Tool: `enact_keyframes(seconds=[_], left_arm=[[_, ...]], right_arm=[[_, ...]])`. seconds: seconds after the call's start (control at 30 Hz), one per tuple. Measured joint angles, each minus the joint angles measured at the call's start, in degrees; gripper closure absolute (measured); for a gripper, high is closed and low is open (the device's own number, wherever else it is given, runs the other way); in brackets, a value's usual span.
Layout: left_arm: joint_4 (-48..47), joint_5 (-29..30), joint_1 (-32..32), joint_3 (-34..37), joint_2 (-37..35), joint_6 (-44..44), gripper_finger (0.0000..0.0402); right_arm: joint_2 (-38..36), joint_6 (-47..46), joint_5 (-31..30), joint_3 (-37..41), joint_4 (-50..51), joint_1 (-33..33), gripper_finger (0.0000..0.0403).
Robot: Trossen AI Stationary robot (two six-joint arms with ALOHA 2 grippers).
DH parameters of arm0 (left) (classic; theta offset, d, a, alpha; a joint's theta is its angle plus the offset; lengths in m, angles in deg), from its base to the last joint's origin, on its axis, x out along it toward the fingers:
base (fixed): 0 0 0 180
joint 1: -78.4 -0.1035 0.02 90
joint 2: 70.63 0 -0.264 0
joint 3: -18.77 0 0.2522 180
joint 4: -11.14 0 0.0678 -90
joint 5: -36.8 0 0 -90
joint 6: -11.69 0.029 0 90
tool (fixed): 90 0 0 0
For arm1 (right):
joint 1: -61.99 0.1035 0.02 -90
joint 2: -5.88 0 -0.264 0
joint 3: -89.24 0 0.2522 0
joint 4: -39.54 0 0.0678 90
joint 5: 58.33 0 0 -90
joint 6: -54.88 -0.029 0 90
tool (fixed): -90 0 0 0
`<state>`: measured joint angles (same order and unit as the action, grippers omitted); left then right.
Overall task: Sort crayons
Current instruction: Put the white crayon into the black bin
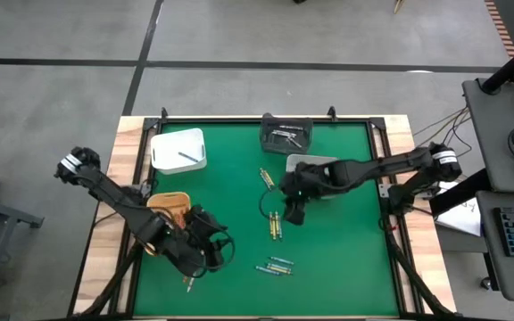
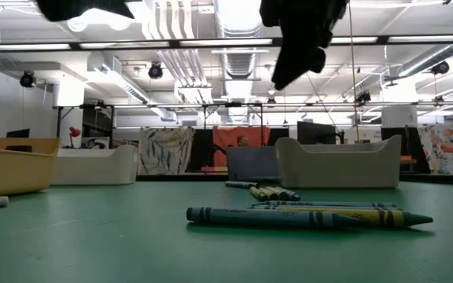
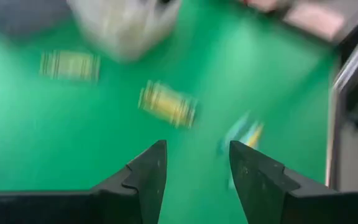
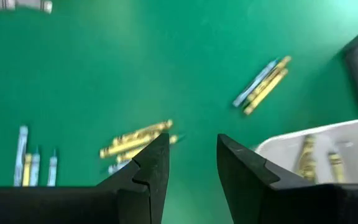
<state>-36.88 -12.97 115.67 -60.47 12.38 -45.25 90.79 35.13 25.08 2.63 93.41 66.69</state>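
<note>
While you look down from the high view, your left gripper (image 1: 205, 252) sits at the lower left of the green table (image 1: 346, 259), beside the tan tray (image 1: 169, 205), and your right gripper (image 1: 293, 210) hangs near the middle, just left of the grey-white tray (image 1: 310, 166); from up here you cannot tell how either pair of fingers stands. A white bin (image 1: 178, 149) with one thin stick in it sits at upper left, a dark tray (image 1: 286, 133) with pale sticks at upper centre, and loose crayons (image 1: 275, 225) lie in small groups at centre and lower centre, with one more by the left gripper. In the low view, a blue-green crayon (image 2: 278, 217) lies in the foreground touching yellow ones, another cluster sits farther back at centre, the tan tray shows at the left edge, a white tray right of centre, and a dark gripper hangs at the top, well clear of the table. From the left wrist view you see its fingers (image 3: 148, 177) apart with nothing between them, above blurred yellow and blue crayons. From the right wrist view its fingers (image 4: 154, 165) also stand apart and empty, over a yellow cluster (image 4: 135, 140), with the pale tray (image 4: 319, 155) at lower right holding two yellow crayons.
</note>
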Motion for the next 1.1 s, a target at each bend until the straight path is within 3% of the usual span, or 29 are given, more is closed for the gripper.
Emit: enact_keyframes(seconds=[0.17,0.3,0.43,0.6,0.77,1.1], left_arm=[[-28.24,-17.67,-0.04,-14.79,7.54,-15.54,0.0245],[-35.87,-26.05,1.16,-24.49,13.97,-18.55,0.0245],[-36.25,-28.74,3.00,-28.52,19.14,-17.98,0.0245],[-39.05,-29.31,3.82,-28.56,24.14,-19.92,0.0245],[-45.34,-29.01,1.77,-28.50,28.72,-19.12,0.0245],[-46.36,-29.21,-1.86,-27.14,33.19,-13.80,0.0245]], right_arm=[[0.47,0.12,-1.00,3.16,-3.59,3.72,0.0281],[0.47,-0.25,-1.33,3.77,-7.62,4.33,0.0282],[0.47,-0.59,-1.35,3.77,-9.94,5.26,0.0288],[0.47,0.11,-1.22,4.08,-10.60,6.42,0.0295],[0.47,0.68,-1.13,5.05,-11.96,6.69,0.0303],[0.47,0.72,-1.05,5.91,-12.15,6.67,0.0314]])
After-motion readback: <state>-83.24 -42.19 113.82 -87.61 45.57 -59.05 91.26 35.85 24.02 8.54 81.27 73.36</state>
